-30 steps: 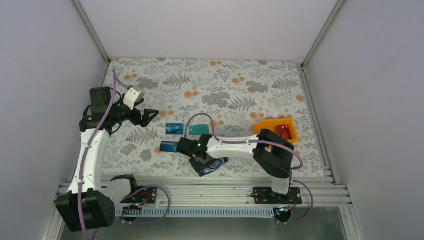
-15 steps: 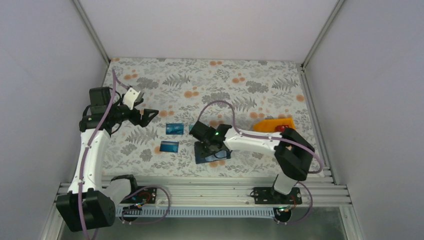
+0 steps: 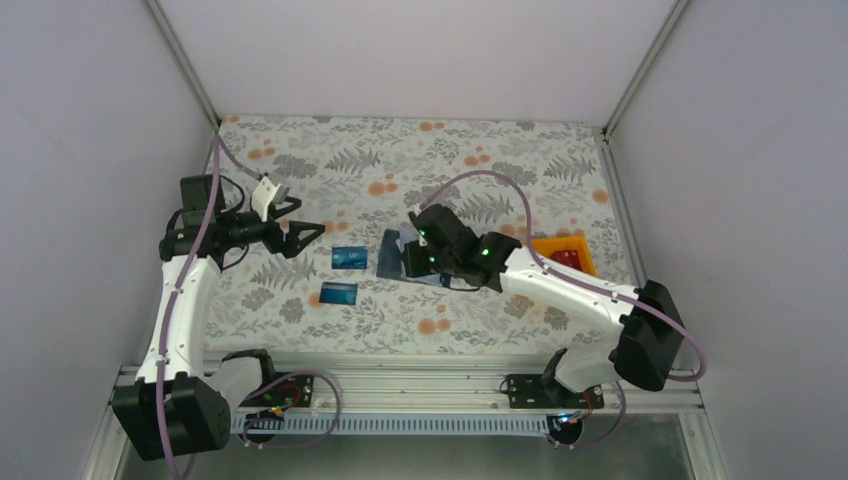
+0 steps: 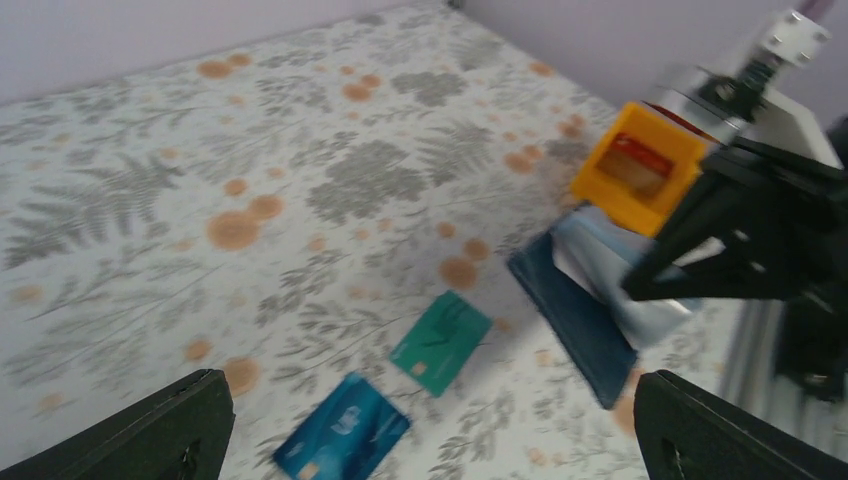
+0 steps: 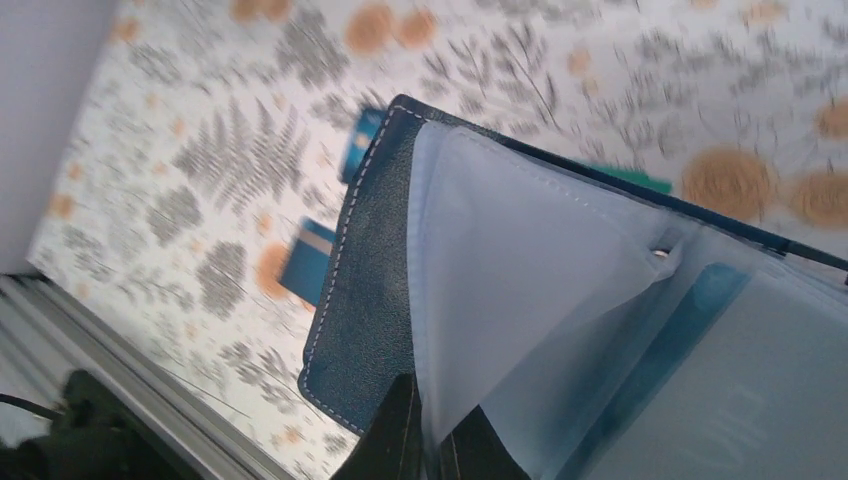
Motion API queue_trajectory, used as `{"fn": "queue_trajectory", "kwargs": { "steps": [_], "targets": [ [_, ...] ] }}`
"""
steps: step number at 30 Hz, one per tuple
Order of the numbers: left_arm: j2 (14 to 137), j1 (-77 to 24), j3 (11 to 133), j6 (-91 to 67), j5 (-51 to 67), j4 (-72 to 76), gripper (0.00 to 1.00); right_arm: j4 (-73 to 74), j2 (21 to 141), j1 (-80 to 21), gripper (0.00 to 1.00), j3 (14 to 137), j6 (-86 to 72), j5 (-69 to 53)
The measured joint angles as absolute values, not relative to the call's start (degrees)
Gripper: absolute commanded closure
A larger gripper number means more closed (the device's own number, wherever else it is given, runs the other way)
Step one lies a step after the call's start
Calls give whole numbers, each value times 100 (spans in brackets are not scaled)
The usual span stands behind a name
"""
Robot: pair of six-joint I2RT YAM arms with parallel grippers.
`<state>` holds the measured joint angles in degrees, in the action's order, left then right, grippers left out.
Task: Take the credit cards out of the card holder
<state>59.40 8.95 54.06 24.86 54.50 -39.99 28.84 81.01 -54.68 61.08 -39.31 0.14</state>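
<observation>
Right wrist view's edge cuts off the card holder (image 5: 375,290).

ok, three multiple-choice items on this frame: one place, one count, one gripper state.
1. Where is the small red plastic card? A far-left corner; B in the orange plastic bin; C near-left corner.
2. How many thin blue plastic cards lie loose on the floral tabletop, top view? A one; B two; C four.
3. The right gripper is: A open, empty; B shut on a teal card; C shut on the flat dark navy card holder.
Key: 1 B, red shows inside the bin's walls. 2 B, two lie left of the holder. 3 C, the right wrist view shows it pinching the holder's edge.
</observation>
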Motion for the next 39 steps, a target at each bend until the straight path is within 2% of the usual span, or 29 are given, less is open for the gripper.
{"fn": "queue_trajectory", "kwargs": {
  "steps": [10,16,23,25,26,27,31,33,34,36,39],
  "targets": [
    [6320,832,5675,2482,7461,-4434,0,2235,8073,-5367,96,7358,-3227,-187],
    [6414,624,5714,2349,7695,-4423,0,1804,8414,-5360,96,7953,-2762,-781],
    [6434,508,5712,2340,7767,-4368,0,1649,8892,-5387,96,8110,-2434,-1446],
    [6434,497,5712,2362,7791,-4370,9,1651,9004,-5398,96,8202,-2368,-1575],
    [6434,495,5710,2381,7800,-4377,17,1651,9050,-5402,96,8265,-2338,-1638],
    [6434,489,5710,2397,7806,-4390,26,1645,9076,-5406,96,8300,-2311,-1680],
    [6434,469,5684,2600,7870,-4486,74,1599,9089,-5430,96,8401,-2191,-1863],
    [6434,469,5686,2744,7909,-4560,91,1584,9089,-5443,96,8403,-2150,-1938],
    [6434,473,5686,2821,7922,-4615,97,1577,9089,-5448,96,8403,-2132,-1981],
    [6436,484,5688,2954,7920,-4713,97,1566,9089,-5470,93,8405,-2091,-2093],
    [6434,502,5688,3096,7999,-4812,98,1601,9089,-5529,71,8477,-1953,-2222]
  ]
}}
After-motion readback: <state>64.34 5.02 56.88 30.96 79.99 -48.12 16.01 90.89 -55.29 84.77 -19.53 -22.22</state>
